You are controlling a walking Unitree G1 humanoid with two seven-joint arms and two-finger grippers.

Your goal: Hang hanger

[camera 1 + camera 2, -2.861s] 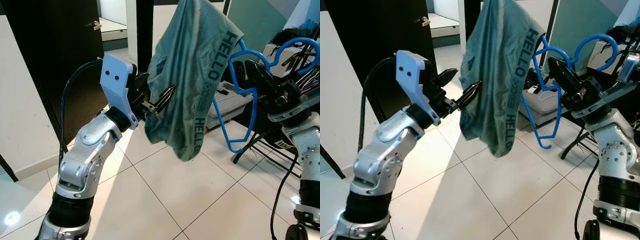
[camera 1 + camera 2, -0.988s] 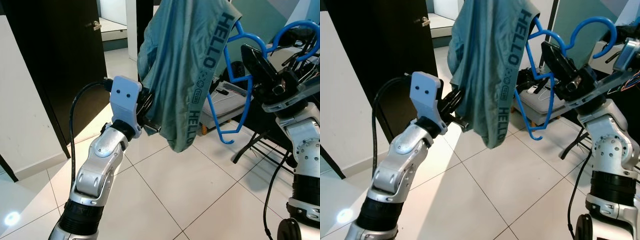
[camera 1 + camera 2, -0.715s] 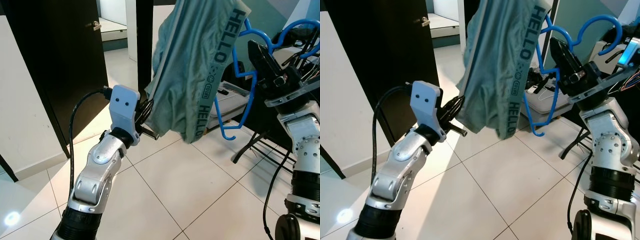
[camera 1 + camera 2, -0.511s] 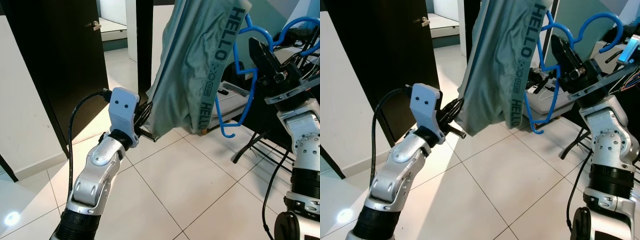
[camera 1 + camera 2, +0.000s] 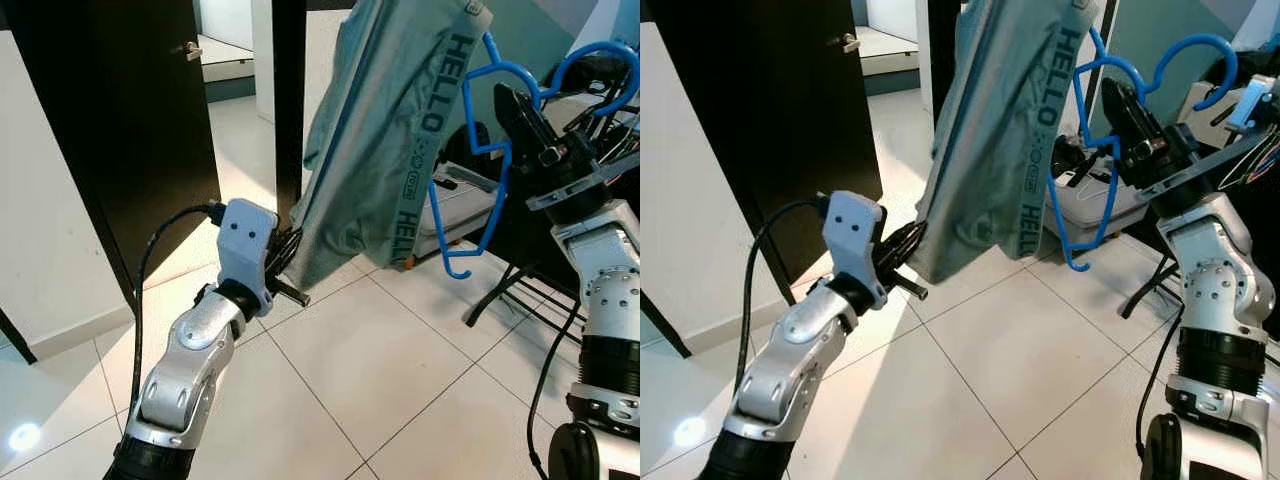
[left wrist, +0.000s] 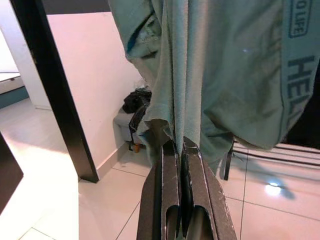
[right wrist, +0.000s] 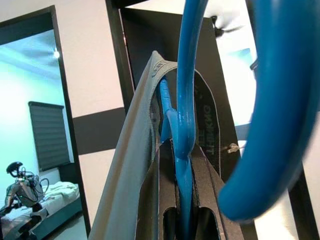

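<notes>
— What are the fingers doing?

— The left gripper (image 6: pixel 181 145) has its two black fingers pressed together on the lower hem of the grey-green garment (image 5: pixel 385 150); the cloth runs taut from that pinch up to the blue hanger (image 5: pixel 497 150); the right gripper (image 7: pixel 182 155) is clamped on the hanger's blue stem, one finger on each side of it, holding it high above the tiled floor (image 5: pixel 380 380).

— And where is the hanger?

— Raised in the air at the robot's right, in front of a dark door frame (image 5: pixel 288 100); its hook (image 5: pixel 1200 60) curls over the right gripper; the garment drapes from it with a dark band reading HELLO (image 5: pixel 1055 70) down one edge.

— Does any view add something?

— The right wrist view shows the garment's band folded over the hanger's arm; the left wrist view shows a frayed edge just above the pinch; the eye views show a black door (image 5: pixel 120 130) with a handle at the left.
</notes>
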